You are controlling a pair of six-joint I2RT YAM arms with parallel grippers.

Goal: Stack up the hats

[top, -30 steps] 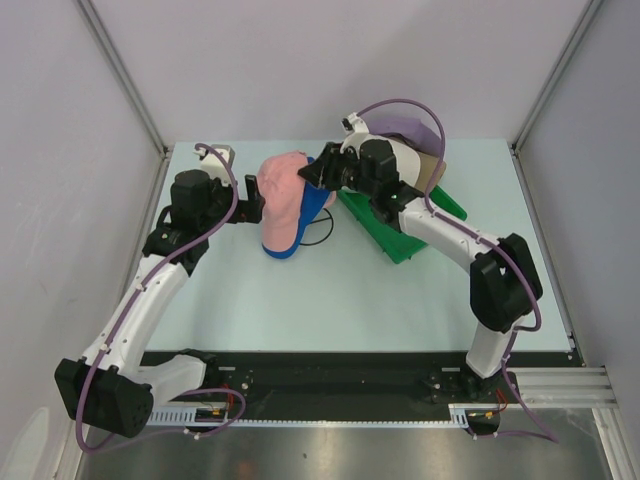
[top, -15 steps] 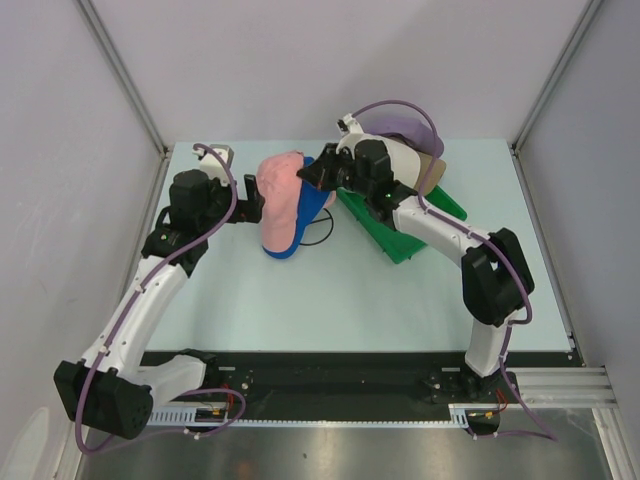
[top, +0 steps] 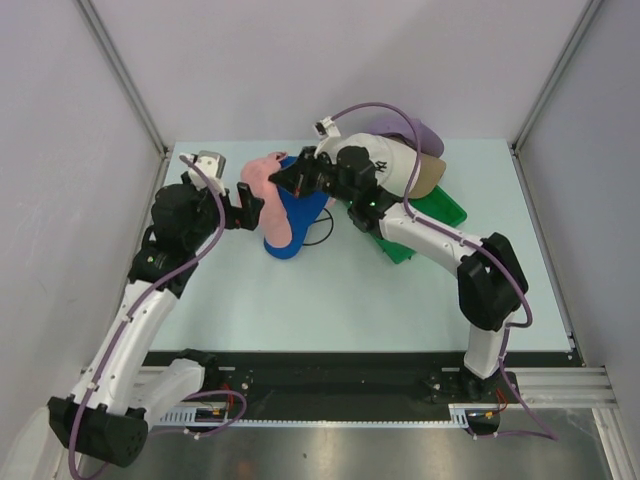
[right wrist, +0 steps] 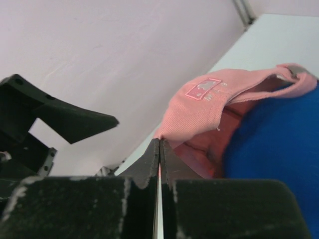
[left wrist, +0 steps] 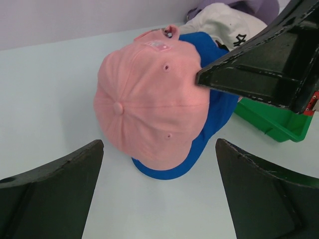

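**Top external view.** The pink cap (top: 258, 172) lies over the blue cap (top: 290, 225) at the centre-left of the counter (top: 330, 290). The right jaws are closed on the pink cap's far edge. The left jaws stand open just beside the pink cap's left side, apart from it. The white cap (top: 385, 163), tan cap (top: 432, 180) and lavender cap (top: 428, 132) are grouped at the far end of the green tray (top: 445, 207).

**Left wrist view.** The left fingers (left wrist: 50, 199) are spread wide with nothing between them. The pink cap (left wrist: 149, 104) covers most of the blue cap (left wrist: 217, 112), and the blue cap's brim shows below it.

**Right wrist view.** The right fingers (right wrist: 142, 179) are pressed together, pinching the rim of the pink cap (right wrist: 209, 107). The blue cap (right wrist: 274, 159) sits beneath the pink fabric.
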